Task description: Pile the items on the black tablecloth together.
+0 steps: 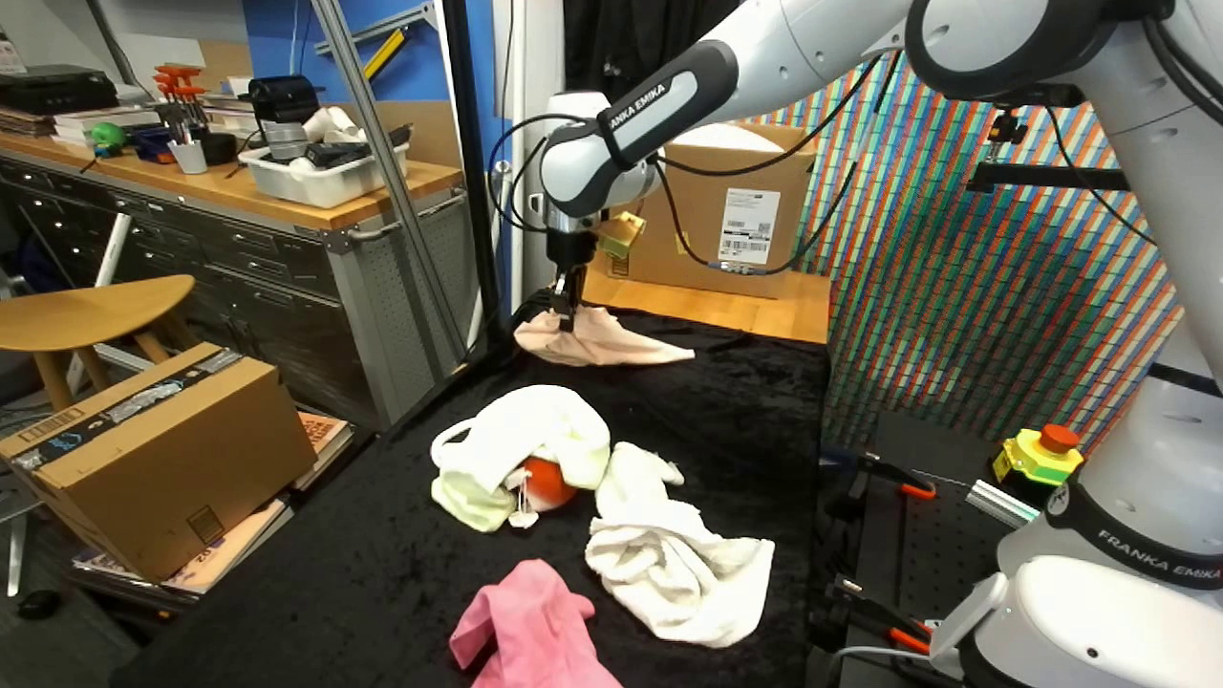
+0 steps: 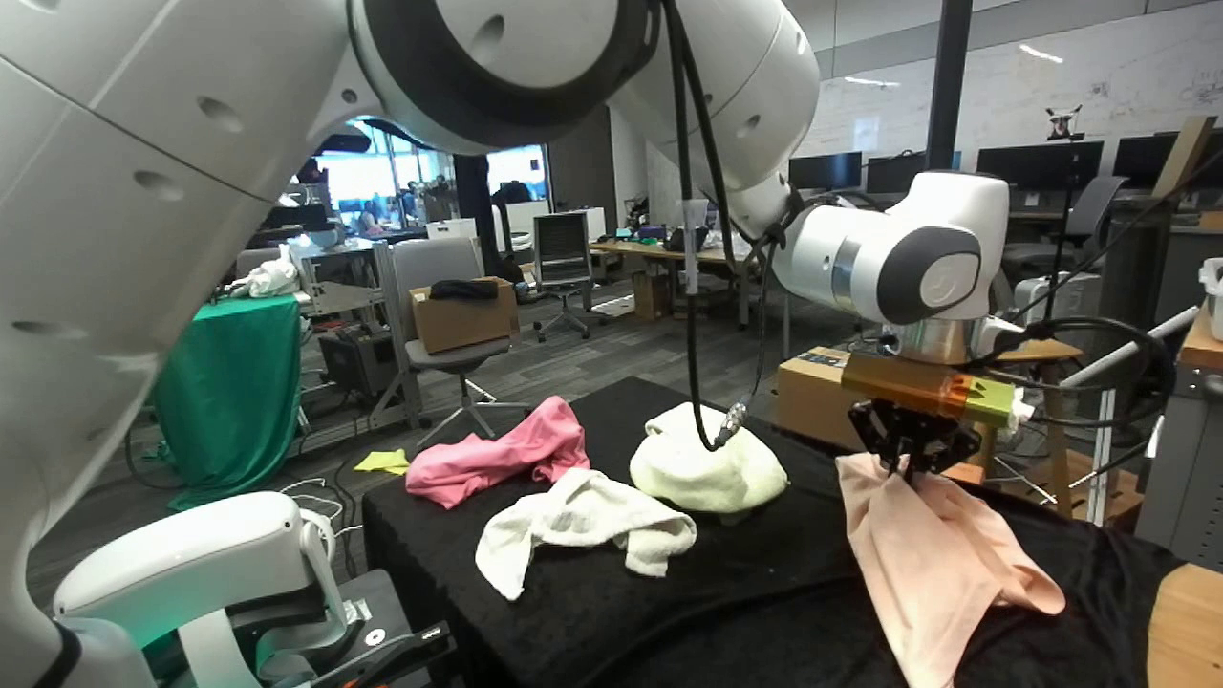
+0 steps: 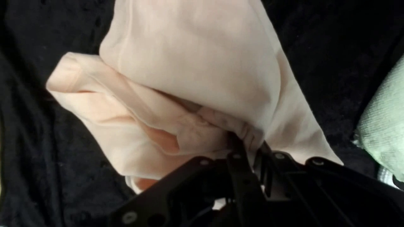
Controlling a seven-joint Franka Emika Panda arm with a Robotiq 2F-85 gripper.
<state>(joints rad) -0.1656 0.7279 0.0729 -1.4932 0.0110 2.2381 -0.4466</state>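
One peach cloth (image 2: 941,564) is lying near a corner of the black tablecloth (image 2: 736,621), gripper (image 2: 906,468) pinching its fold; pink cloth (image 2: 502,459), white cloth (image 2: 588,516) and green cloth (image 2: 702,480) are lying apart from it.

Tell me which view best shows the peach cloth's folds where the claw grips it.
The wrist view: it looks at the peach cloth from closest, and the creases bunched in the claw show plainly, though the top edge crops the cloth. Both exterior views show it smaller, under the claw, those creases hard to make out.
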